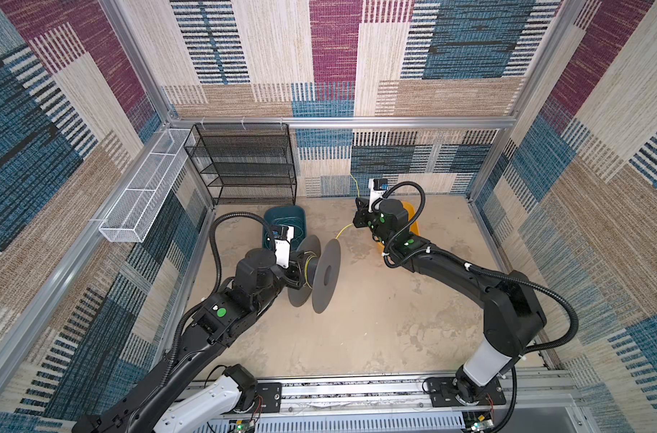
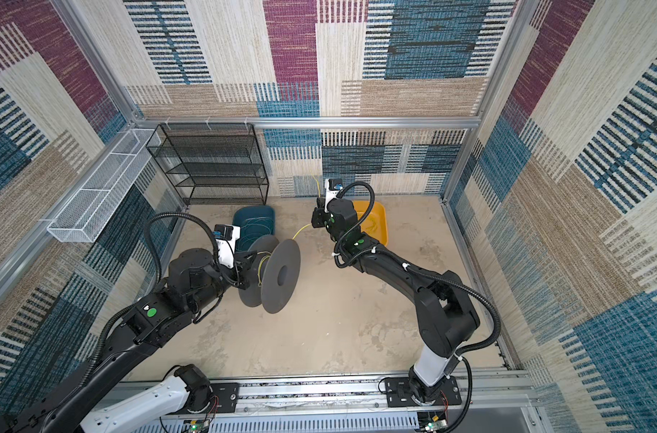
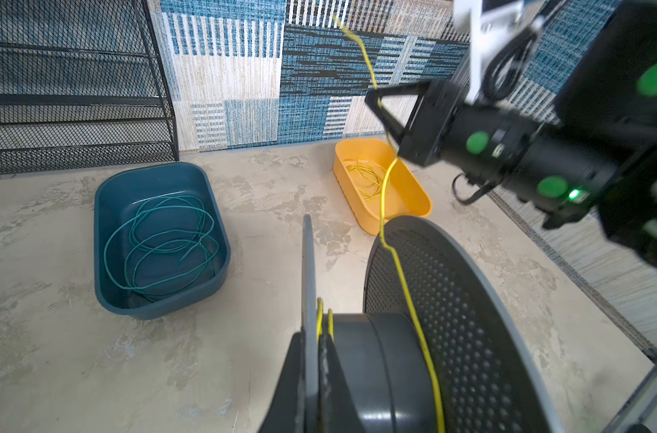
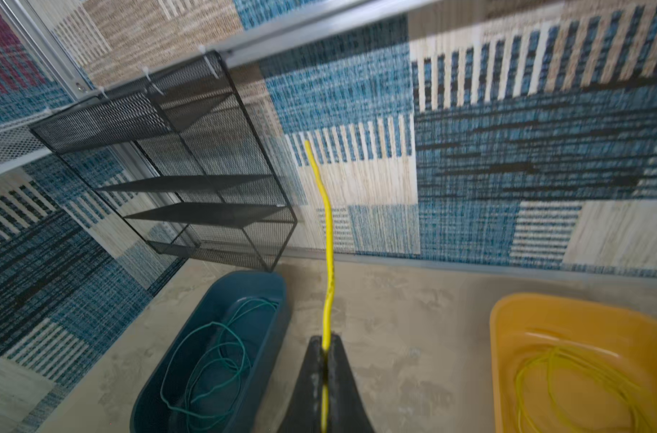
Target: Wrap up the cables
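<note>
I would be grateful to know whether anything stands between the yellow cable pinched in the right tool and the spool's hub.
Nothing separate does. The yellow cable runs freely through the air from the right tool to the spool, bending over the rim of its perforated flange before reaching the hub.

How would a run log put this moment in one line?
left gripper: shut on spool | right gripper: shut on yellow cable | stage: few turns wound, wrapping unfinished

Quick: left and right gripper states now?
Left gripper: shut on the round grey plastic spool, at its flange.
Right gripper: shut on the thin bright yellow cable.
</note>
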### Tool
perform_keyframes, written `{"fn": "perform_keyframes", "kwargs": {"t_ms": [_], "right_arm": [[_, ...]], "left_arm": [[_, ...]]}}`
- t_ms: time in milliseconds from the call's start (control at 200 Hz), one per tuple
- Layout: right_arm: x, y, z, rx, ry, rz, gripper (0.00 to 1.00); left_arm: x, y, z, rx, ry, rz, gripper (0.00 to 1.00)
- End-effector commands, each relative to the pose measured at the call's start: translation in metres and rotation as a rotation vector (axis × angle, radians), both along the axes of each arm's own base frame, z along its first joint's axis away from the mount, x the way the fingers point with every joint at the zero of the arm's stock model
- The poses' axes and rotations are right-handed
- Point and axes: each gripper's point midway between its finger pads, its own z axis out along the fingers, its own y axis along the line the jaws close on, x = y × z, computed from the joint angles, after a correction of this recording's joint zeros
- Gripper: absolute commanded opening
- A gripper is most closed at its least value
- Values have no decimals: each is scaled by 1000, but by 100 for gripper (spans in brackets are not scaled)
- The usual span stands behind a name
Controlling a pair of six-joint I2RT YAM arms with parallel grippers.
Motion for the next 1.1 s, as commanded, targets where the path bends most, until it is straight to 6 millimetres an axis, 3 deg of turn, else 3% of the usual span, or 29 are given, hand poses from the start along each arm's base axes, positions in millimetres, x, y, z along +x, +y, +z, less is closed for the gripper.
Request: {"fn": "perform_keyframes", "kwargs": {"t_ms": [0,155,311,566,766,871,987,1097], "right_arm": [[-5,-6,-18,99,15,-22,0],[-23,-8,-76,186,155,-3,0],[-38,11,-125,244,304,49,0],[-68,42,-167,253,404,101,0],[-85,48,-177,300,444,89,0],[-97,59,-184,336,492,144,4],[-99,54,-195,337,527,137,16],[-86,32,-190,355,517,106,15]], "left_arm": [[3,-6,32,-130,-38,-39,0],[24,2,60,-247,-86,7,0],[42,1,86,-346,-146,25,0],[66,3,109,-429,-216,90,0],[91,9,102,-436,-235,184,0],[104,3,86,-408,-209,193,0],[100,-15,66,-395,-158,100,0],[84,-17,38,-324,-103,50,0]]}}
